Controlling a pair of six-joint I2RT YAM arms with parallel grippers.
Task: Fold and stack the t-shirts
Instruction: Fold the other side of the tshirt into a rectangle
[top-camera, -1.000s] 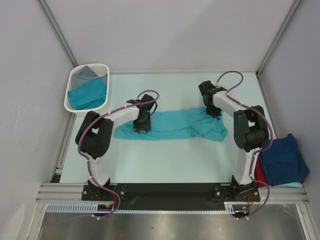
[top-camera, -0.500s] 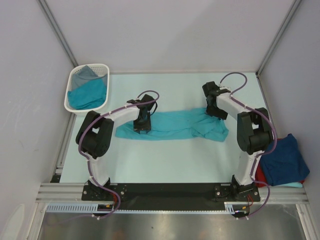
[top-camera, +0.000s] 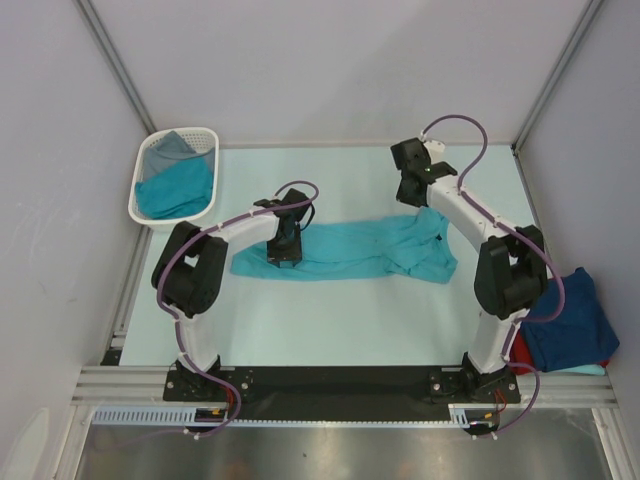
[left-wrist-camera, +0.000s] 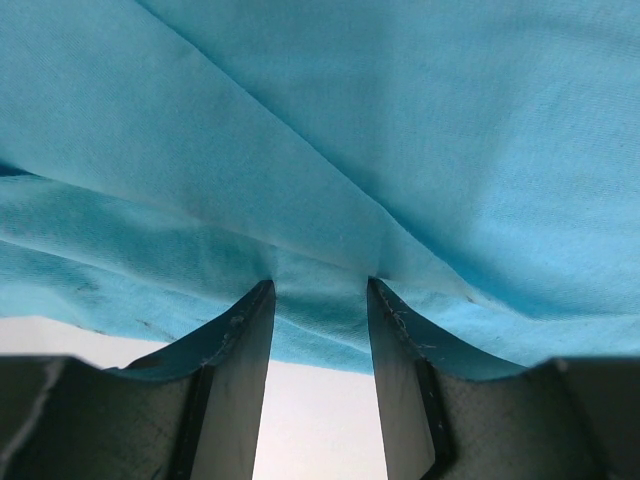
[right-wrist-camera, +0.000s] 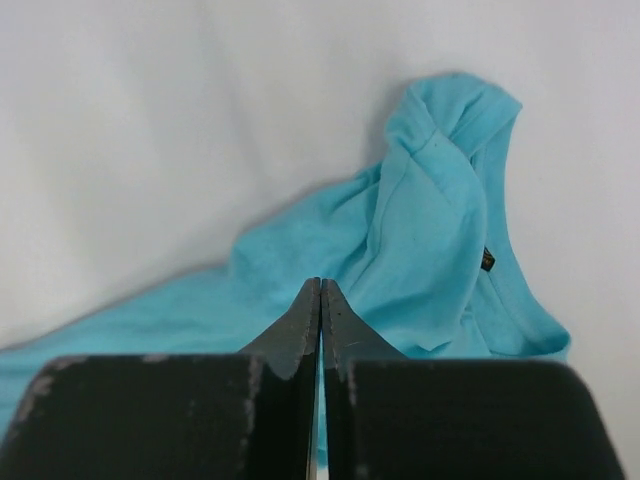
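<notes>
**Risked a crooked fold from the bunched right end**

Found the teal t-shirt (top-camera: 340, 250) drawn out in a long strip across the middle of the table (top-camera: 340, 330), flat toward the left, bunched and twisted at the right end. Saw the left gripper (left-wrist-camera: 320, 285) set on the strip's left end, jaws parted about halfway, tips against the cloth with the hem running between them; saw no real pinch there. Saw the right gripper (right-wrist-camera: 320, 285) closed tight on nothing, hanging clear of the cloth just beyond the bunched end.

Judged the rumpled end the main hazard: folded in that state, would likely lock the creases in and leave a lopsided packet. Judged the closed right jaws a second hazard: brought down shut, would probably shove the cloth rather than take it. Feared a one-layer catch from the left jaws on closing in that spot, with the rest left to sag or slide.

Noted the navy t-shirt (top-camera: 565, 320) lying on the red t-shirt (top-camera: 518, 355) at the table's right edge, just beside the right arm's elbow; reckoned that pile open to a knock from any wide swing. Noted the white basket (top-camera: 152, 148) at the far left, teal and grey cloth inside.
</notes>
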